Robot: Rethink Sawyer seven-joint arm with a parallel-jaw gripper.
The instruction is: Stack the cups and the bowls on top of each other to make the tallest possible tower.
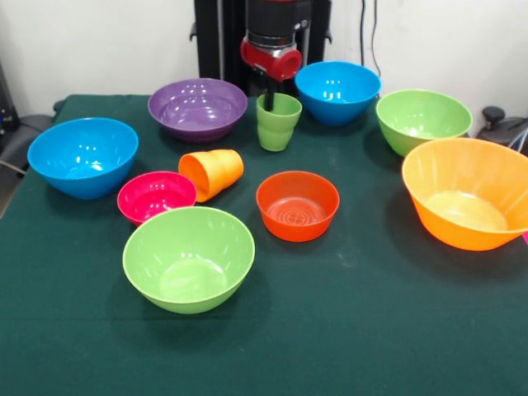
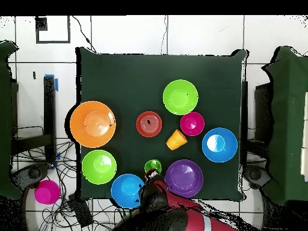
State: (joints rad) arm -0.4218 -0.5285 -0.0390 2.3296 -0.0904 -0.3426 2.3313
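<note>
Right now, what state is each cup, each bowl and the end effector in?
Green cup: upright, a finger inside.
Orange cup: on its side.
Purple bowl: upright, empty.
Blue bowls: upright, empty.
Green bowls: upright, empty.
Orange bowl: upright.
Red bowl: upright.
Magenta bowl: upright.
End effector: at green cup's rim.

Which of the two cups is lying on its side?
The orange cup, between the magenta bowl and the orange-red bowl, lies tipped over. The light green cup stands upright under the end effector.
</note>
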